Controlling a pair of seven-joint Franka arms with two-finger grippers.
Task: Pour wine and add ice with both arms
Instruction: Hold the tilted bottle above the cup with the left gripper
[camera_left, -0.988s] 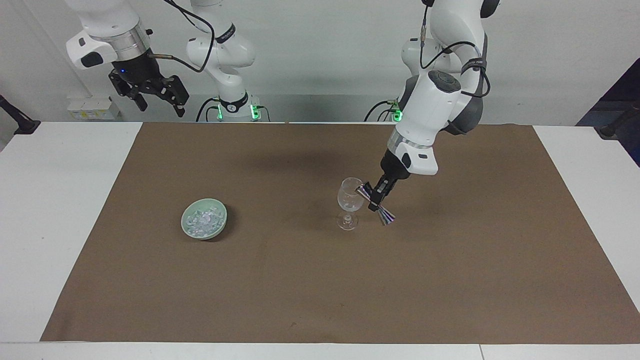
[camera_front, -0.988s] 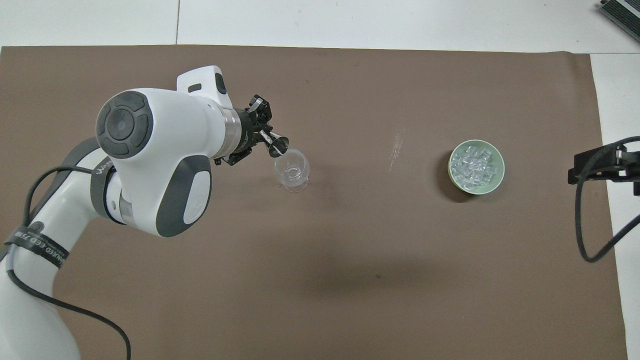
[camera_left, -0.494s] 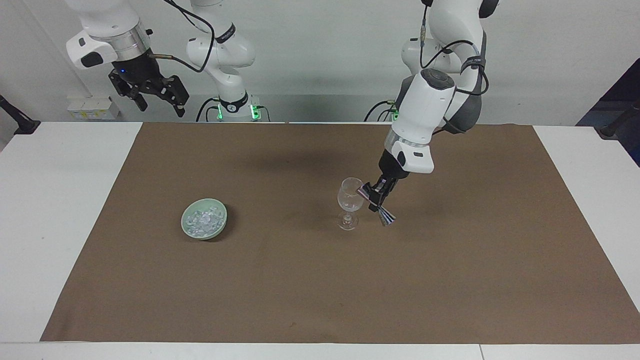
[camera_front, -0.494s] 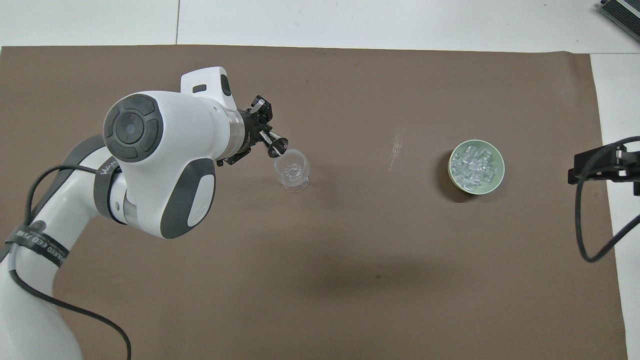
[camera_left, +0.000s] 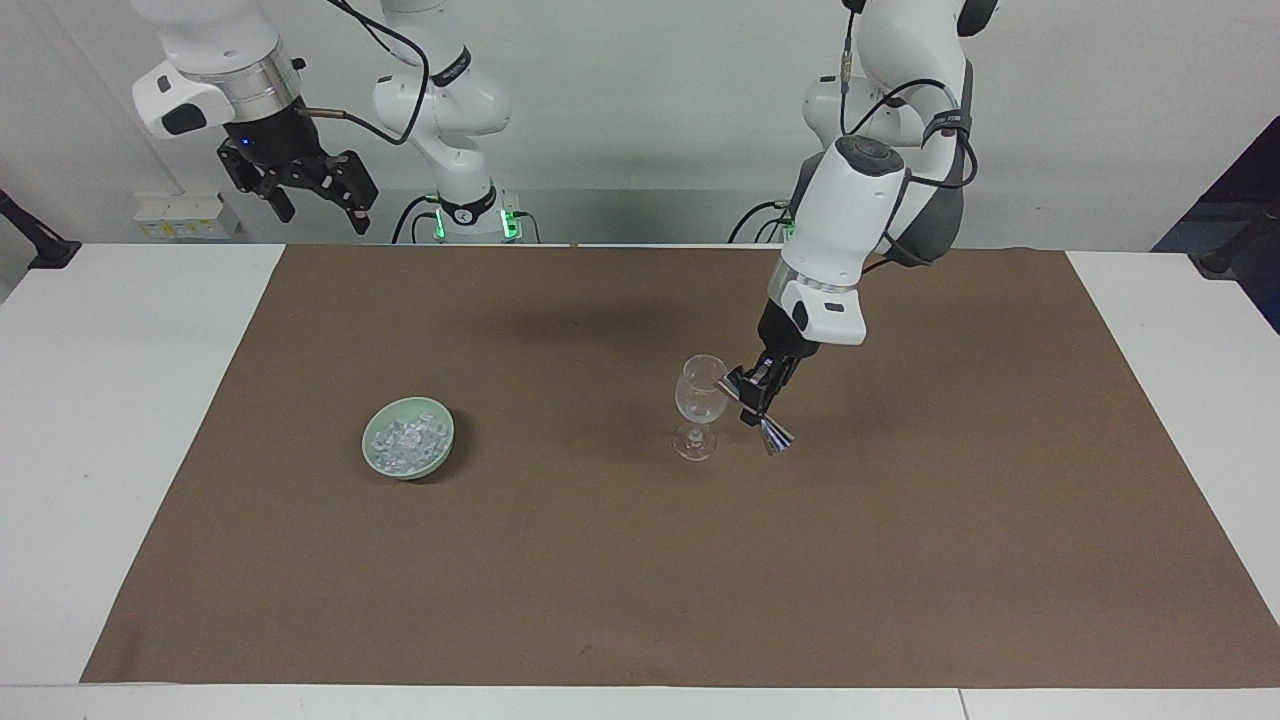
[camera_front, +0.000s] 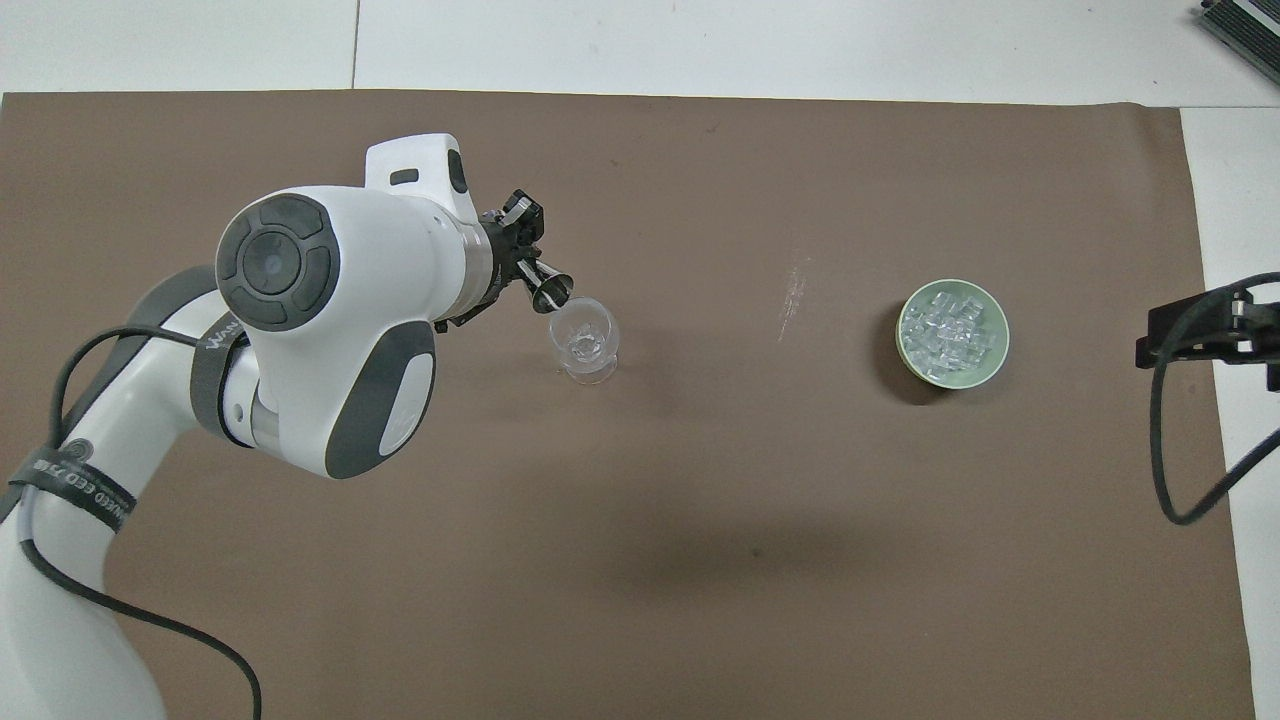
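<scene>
- Nearest our bases, the right gripper (camera_left: 318, 205) hangs high over the table edge at the right arm's end, its fingers spread wide with nothing between them; this arm waits.
- Our left arm (camera_left: 850, 215) reaches out over the brown mat (camera_left: 640, 600), and the left gripper (camera_left: 757, 392) is over the mat just beside the wine glass, clenched on the waist of a small metal jigger (camera_left: 752, 407).
- We see the jigger tilted, one cone mouth leaning over the rim of the glass, the other pointing down and away toward the left arm's end.
- The wine glass (camera_left: 699, 405) stands upright on the mat, near the middle of the table; whether the jigger touches its rim we cannot tell.
- Slightly farther from us than the glass, and well apart from it toward the right arm's end, sits a pale green bowl (camera_left: 372, 452).
- The ice (camera_left: 405, 443) lies heaped inside that bowl, a pile of small clear chunks, untouched by either gripper.
</scene>
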